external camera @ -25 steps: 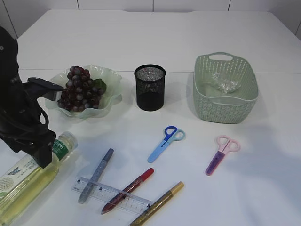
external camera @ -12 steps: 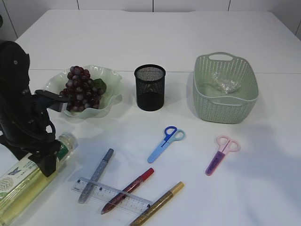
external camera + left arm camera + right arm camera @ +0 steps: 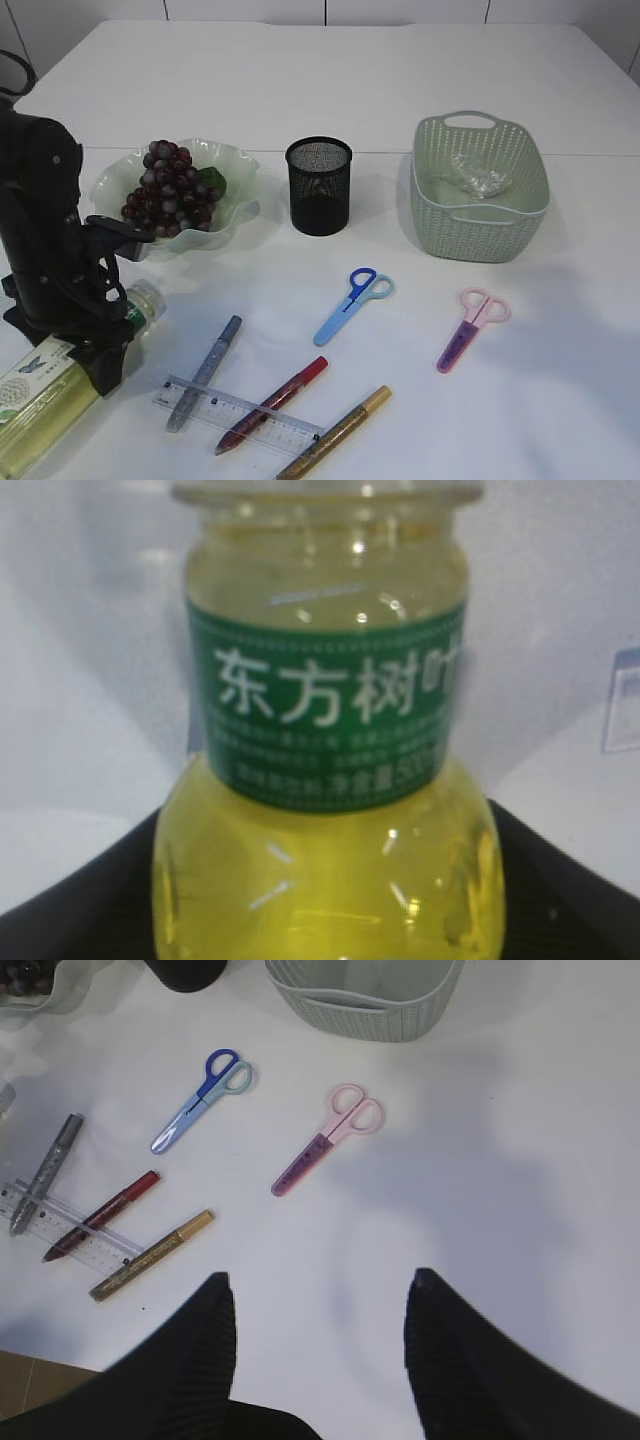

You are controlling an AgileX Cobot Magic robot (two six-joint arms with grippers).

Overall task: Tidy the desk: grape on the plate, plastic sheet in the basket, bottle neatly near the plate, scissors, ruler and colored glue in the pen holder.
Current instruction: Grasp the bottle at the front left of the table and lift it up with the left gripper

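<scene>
A white table carries everything. The bottle lies on its side at the front left, long axis slanting from the near left corner up toward the plate, cap end pointing at the plate's front rim. The left gripper straddles the bottle's body, jaws spread wide on either side; the wrist view does not show whether they press it. Grapes sit on the plate. The right gripper hangs above bare table with its fingers apart, holding nothing. The blue scissors and pink scissors lie with handles toward the basket.
</scene>
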